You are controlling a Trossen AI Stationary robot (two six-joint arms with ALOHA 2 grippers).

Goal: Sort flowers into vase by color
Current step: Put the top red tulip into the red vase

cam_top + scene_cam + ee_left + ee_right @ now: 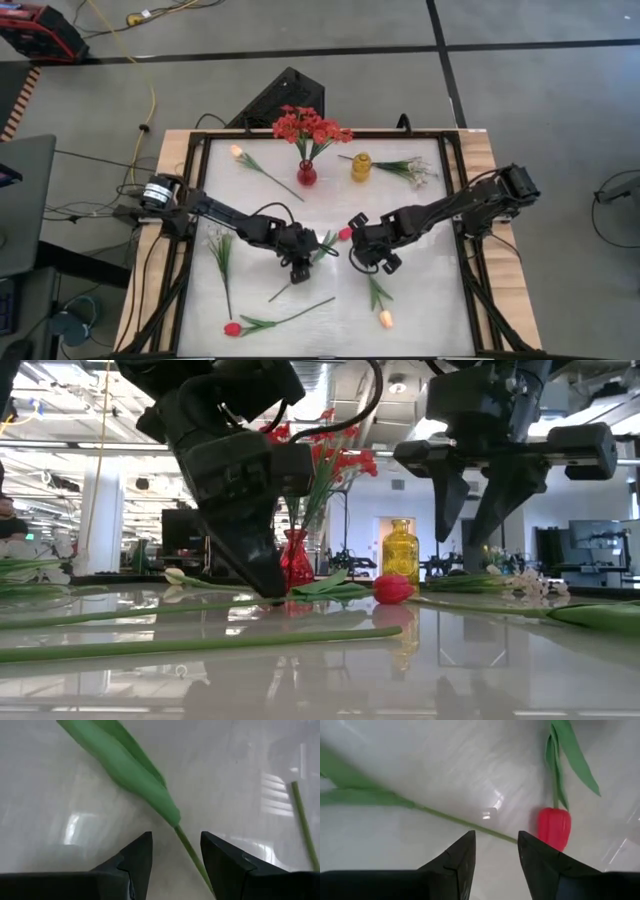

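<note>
Left gripper sits low at table centre, fingers parted with a gap, straddling the green stem of a red tulip; nothing is clamped yet. Right gripper hovers close by over another stem, fingers apart, holding nothing; the tulip's head lies just beside it. Red vase at the back already holds a bunch of red blossoms; yellow vase beside it is empty.

Risks: both grippers crowd the same patch, so the arms could collide or one could knock the tulip the other is after. The thin stem on the glossy table may slide out as the left fingers close, or they catch only the leaf. Other stems lie near, so a double pick is possible.

Hard to read: in the high view the left gripper covers the stem where it would be pinched. Which stem the right gripper targets is unclear. In the low view contact with the table cannot be told. White sprig detail is too small.
</note>
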